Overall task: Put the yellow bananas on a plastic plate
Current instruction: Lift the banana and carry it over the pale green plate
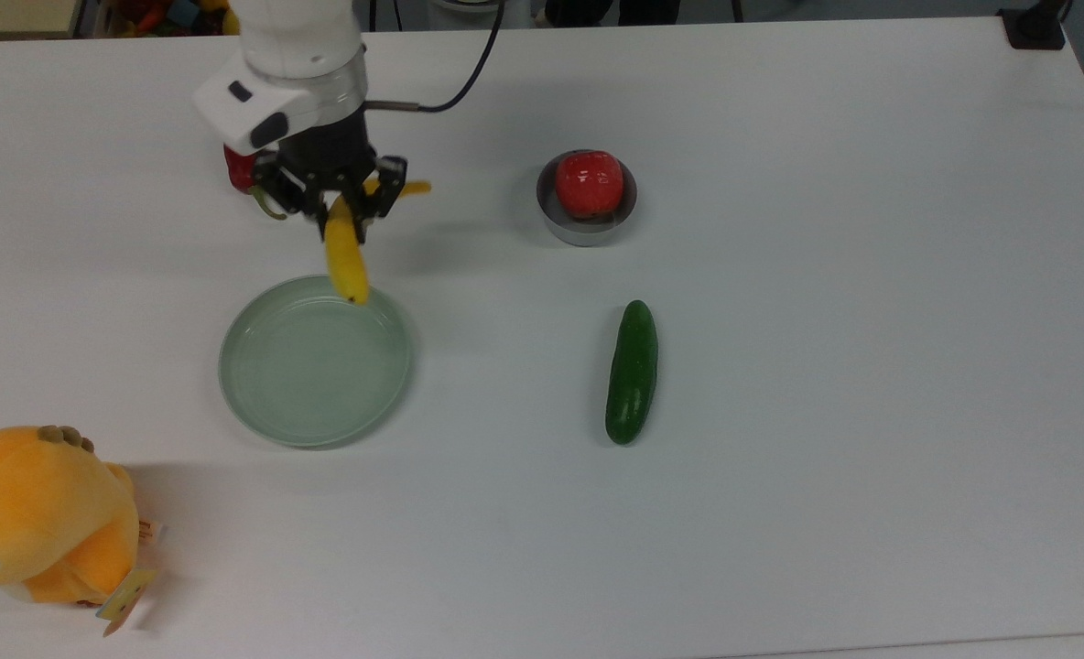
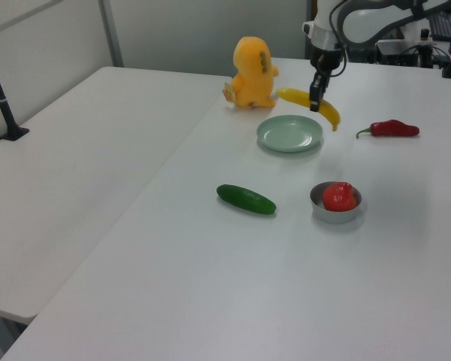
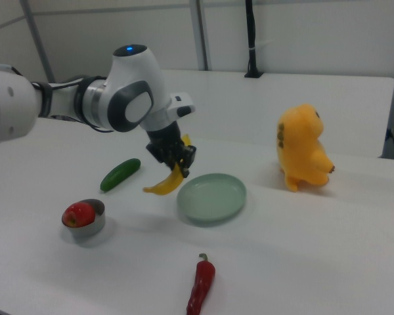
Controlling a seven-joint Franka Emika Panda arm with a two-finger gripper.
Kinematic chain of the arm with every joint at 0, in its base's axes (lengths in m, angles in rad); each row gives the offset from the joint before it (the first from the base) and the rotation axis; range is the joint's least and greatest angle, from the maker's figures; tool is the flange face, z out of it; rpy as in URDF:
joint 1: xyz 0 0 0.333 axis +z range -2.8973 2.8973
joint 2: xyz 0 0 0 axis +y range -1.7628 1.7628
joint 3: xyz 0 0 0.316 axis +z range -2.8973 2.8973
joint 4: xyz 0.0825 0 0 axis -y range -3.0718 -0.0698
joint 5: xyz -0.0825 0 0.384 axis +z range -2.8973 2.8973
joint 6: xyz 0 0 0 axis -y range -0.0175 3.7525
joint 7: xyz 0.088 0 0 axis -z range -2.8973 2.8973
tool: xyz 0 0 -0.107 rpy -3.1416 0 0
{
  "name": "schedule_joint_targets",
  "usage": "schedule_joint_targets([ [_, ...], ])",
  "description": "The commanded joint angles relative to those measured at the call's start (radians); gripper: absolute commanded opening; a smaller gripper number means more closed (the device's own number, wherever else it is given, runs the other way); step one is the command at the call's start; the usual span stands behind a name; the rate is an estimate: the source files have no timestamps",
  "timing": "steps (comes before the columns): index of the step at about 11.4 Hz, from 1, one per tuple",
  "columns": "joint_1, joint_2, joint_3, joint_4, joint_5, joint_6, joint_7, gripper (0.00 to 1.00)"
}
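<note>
My gripper (image 1: 341, 203) is clamped on the yellow banana (image 1: 346, 259) near its middle, and I hold it in the air above the white table (image 1: 780, 275). In the top view the banana runs from my fingers down toward the plastic plate (image 1: 315, 360), its dark lower tip lying over the plate's upper rim. A short stub of the banana's other end pokes out to the top view's right of my fingers.

In the left view the banana (image 2: 310, 105) hangs crosswise under my gripper (image 2: 315, 99), clearly above the plate (image 2: 289, 133) and not touching it. In the right view the banana (image 3: 166, 180) curves downward from my gripper (image 3: 178, 159), just to the right view's left of the plate (image 3: 212, 197).

The plate holds nothing and rests flat on the table. A red chili pepper (image 2: 391, 128) lies beyond my gripper, partly covered by my wrist in the top view. A red apple (image 1: 588, 182) sits in a small grey bowl (image 1: 586, 225) to the top view's right of my gripper. A green cucumber (image 1: 632, 371) lies below the bowl in the top view, well apart from the plate. An orange plush toy (image 1: 38, 517) stands at the top view's lower left corner.
</note>
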Motion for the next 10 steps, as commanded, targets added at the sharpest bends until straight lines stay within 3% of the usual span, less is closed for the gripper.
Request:
schedule_joint_targets([
  [1, -0.038, 0.111, -0.003, 0.052, 0.022, 0.203, -0.026, 0.02],
  [5, -0.068, 0.193, -0.003, 0.054, 0.02, 0.349, -0.027, 0.02],
  [7, -0.069, 0.206, -0.003, 0.052, 0.022, 0.368, -0.027, 0.08],
  [8, -0.069, 0.21, -0.003, 0.052, 0.022, 0.368, -0.026, 0.15],
  [10, -0.071, 0.214, -0.003, 0.052, 0.026, 0.368, -0.017, 0.58],
])
